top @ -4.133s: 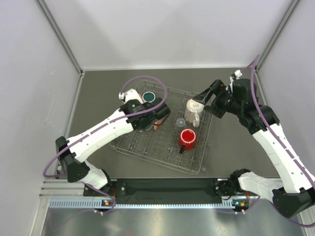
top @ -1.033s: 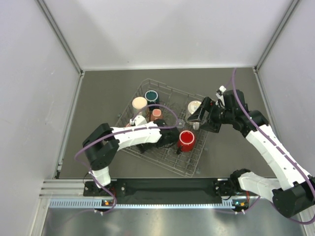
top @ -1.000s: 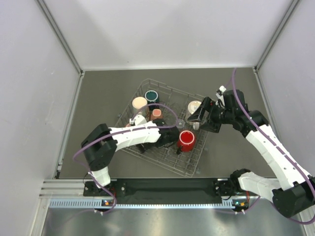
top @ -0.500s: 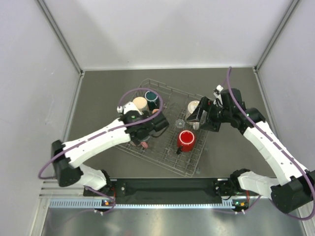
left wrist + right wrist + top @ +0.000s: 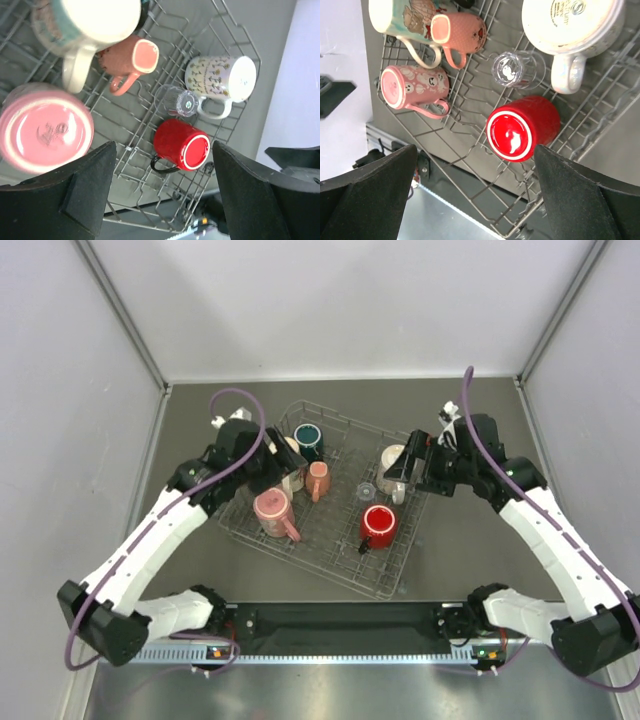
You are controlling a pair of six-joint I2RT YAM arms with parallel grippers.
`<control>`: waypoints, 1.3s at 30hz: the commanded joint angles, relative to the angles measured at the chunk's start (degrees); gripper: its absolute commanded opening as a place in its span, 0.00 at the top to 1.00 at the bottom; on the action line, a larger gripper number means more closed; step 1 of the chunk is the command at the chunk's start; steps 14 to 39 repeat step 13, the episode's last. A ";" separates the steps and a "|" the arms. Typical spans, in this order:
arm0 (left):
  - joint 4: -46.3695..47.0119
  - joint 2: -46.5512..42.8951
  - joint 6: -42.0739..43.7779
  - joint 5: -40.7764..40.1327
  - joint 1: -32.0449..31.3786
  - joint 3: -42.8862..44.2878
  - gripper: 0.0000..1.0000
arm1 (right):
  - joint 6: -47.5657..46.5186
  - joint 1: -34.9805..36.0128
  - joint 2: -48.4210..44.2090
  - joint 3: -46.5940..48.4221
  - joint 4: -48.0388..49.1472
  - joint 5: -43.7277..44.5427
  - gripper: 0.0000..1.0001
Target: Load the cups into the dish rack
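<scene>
Dish rack (image 5: 335, 540): silver wire grid with upright tines, set askew on the dark worktop (image 5: 200, 430) between the two arms. Every mug in view sits inside it, so loading looks all but finished.

Left end effector (image 5: 262, 455): over the rack's left end, jaws wide, nothing between them.

Right end effector (image 5: 400, 468): above the rack's right corner, jaws wide and empty.

White mug (image 5: 575, 20): right corner, base up with a printed mark showing, probably inverted to drain.

Cream patterned mug (image 5: 402, 15): far-left part of the rack, handle toward the pink one.

Pink mug (image 5: 272, 508): near-left edge, base up.

Red mug (image 5: 380, 523): near-right, base up, set among tines that likely steady it.

Dark teal mug (image 5: 307, 437): far edge; which end is up, cannot tell.

Salmon mug (image 5: 318, 478): small, tilted, just beside the cream one.

Clear glass cup (image 5: 367, 488): smallest, between the salmon and white mugs.
</scene>
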 commanded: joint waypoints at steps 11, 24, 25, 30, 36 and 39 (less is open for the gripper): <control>24.35 0.09 8.54 34.65 9.08 -3.99 0.16 | 0.84 0.04 -12.15 -7.94 5.59 8.03 0.00; 31.80 -1.75 6.70 42.91 9.00 -6.80 0.16 | 0.50 0.04 -16.71 -9.44 9.45 5.77 0.00; 31.80 -1.75 6.70 42.91 9.00 -6.80 0.16 | 0.50 0.04 -16.71 -9.44 9.45 5.77 0.00; 31.80 -1.75 6.70 42.91 9.00 -6.80 0.16 | 0.50 0.04 -16.71 -9.44 9.45 5.77 0.00; 31.80 -1.75 6.70 42.91 9.00 -6.80 0.16 | 0.50 0.04 -16.71 -9.44 9.45 5.77 0.00; 31.80 -1.75 6.70 42.91 9.00 -6.80 0.16 | 0.50 0.04 -16.71 -9.44 9.45 5.77 0.00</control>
